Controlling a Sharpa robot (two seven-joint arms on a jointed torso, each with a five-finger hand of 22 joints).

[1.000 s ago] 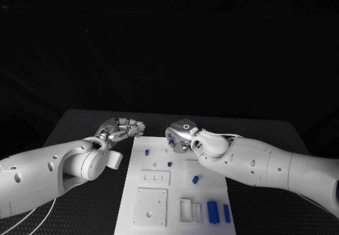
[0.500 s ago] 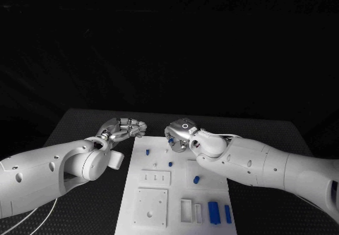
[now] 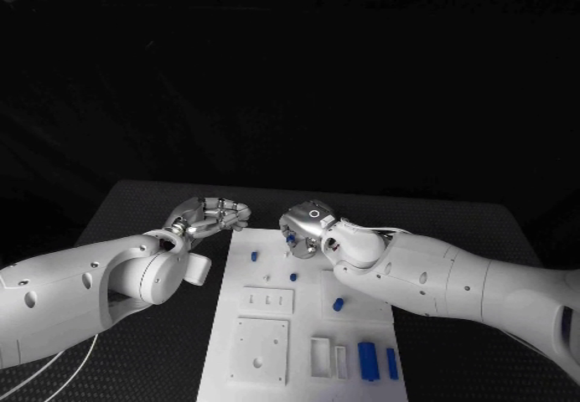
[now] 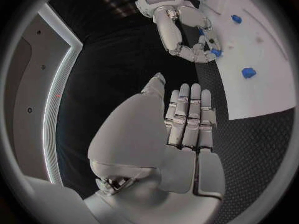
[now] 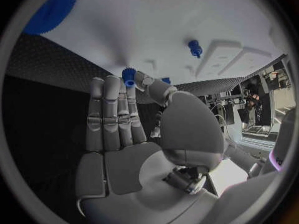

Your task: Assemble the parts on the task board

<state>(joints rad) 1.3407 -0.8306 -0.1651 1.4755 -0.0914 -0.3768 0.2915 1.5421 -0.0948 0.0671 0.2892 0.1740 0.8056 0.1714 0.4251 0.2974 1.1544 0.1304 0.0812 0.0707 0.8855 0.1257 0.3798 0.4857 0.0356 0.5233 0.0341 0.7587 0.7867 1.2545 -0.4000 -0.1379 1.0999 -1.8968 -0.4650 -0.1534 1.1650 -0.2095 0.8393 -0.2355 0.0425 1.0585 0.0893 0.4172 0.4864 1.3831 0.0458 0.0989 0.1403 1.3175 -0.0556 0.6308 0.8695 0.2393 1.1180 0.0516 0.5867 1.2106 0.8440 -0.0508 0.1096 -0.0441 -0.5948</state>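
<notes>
The white task board lies lengthwise in the middle of the table. My right hand hovers over its far end and pinches a small blue toothed part between thumb and a fingertip; the same part shows under the hand. My left hand hangs just off the board's far left corner, fingers side by side and slightly bent, holding nothing. Small blue parts sit on the board, and a blue peg stands in it.
Two longer blue pieces lie at the board's near right. White raised blocks and an open white frame occupy its near half. A large blue gear lies on the board. Black table surrounds it.
The whole view has shifted slightly. Both hands keep their poses, and the right hand still pinches the blue part over the board's far end.
</notes>
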